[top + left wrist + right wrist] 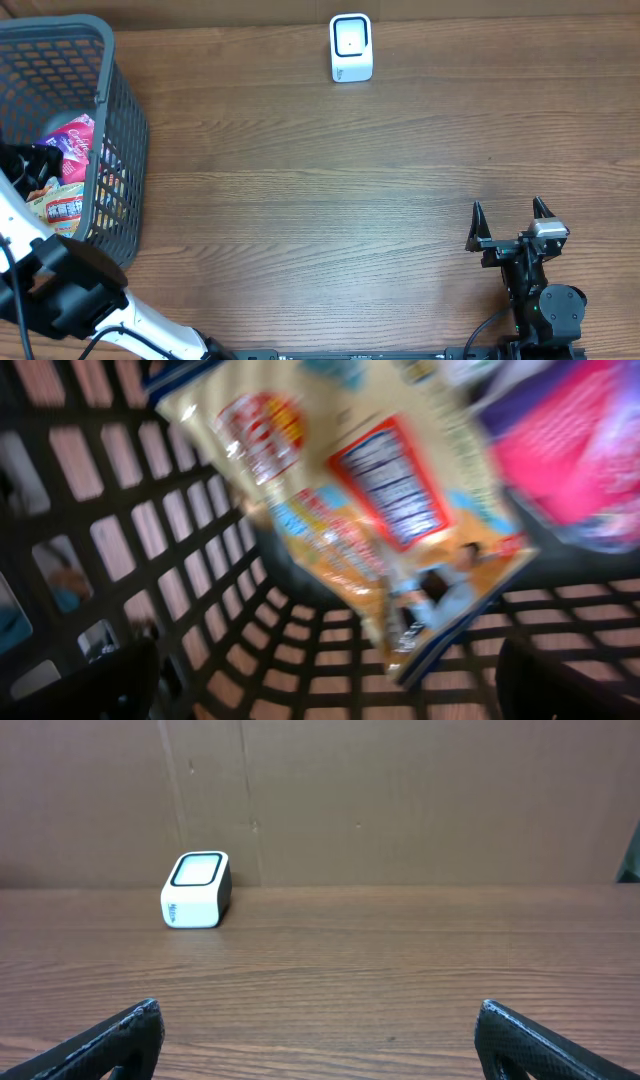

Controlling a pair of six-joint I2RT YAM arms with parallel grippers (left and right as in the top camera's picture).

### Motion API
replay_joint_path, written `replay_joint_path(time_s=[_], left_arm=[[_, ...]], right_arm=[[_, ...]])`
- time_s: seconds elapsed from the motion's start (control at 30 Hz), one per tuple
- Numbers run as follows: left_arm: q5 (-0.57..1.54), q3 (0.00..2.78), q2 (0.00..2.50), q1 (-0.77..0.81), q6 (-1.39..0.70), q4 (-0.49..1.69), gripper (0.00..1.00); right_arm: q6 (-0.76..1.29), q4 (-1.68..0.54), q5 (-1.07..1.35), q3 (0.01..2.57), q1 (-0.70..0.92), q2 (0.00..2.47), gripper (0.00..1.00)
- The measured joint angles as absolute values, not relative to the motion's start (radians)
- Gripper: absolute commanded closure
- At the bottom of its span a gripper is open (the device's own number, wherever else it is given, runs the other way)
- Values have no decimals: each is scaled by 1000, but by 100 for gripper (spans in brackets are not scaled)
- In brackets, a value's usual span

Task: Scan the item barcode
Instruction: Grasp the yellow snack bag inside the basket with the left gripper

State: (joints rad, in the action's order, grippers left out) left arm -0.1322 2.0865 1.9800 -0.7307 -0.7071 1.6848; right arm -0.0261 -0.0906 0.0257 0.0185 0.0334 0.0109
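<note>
Two grippers: both are being held with jaws spread wide, and nothing is being gripped by either.
Left gripper (330, 660): it is being held down inside the basket (120, 130); its dark fingers (100, 685) are being shown at the two bottom corners of the blurred left wrist view, far apart.
Snack packet (380, 510): a yellowish pack with a red-framed label panel is being seen in the basket, just ahead of the left fingers; whether it is being touched by them cannot be told through the blur.
Barcode: the print on the pack is being smeared by blur, so a barcode cannot be picked out.
Pink packet (580, 450): it is being shown beside the yellowish pack, at the upper right of the left wrist view.
Basket: the grey mesh basket is being seen at the left edge of the table (320, 220), with the left arm (60, 280) being reached over its near rim.
Scanner (351, 47): the small white unit is being seen upright at the far middle of the table, well apart from the basket and from both grippers.
Right gripper (508, 205): it is being held low over the near right of the table, and is being pointed toward the far edge.
</note>
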Motion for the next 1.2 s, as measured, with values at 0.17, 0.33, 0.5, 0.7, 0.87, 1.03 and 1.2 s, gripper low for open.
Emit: replay_joint_path(time_s=[0.17, 0.33, 0.5, 0.7, 0.87, 1.03, 1.2], left_arm=[[-84, 1874, 1982, -795, -715, 1581, 0], [26, 1745, 1982, -816, -707, 1395, 0], [115, 1666, 1982, -816, -703, 1271, 0], [159, 1549, 1982, -816, -699, 1147, 9], [173, 1530, 1982, -816, -647, 1086, 96], [184, 1532, 1982, -816, -620, 1080, 96], [182, 1603, 1982, -816, -617, 1185, 96]], right_arm=[[-26, -90, 26, 19, 34, 11, 0], [-26, -91, 25, 19, 34, 11, 0], [-26, -90, 26, 19, 34, 11, 0], [-26, -90, 26, 19, 33, 11, 0], [-26, -90, 26, 19, 33, 11, 0], [-26, -90, 26, 19, 34, 11, 0], [-26, -91, 26, 19, 33, 11, 0]])
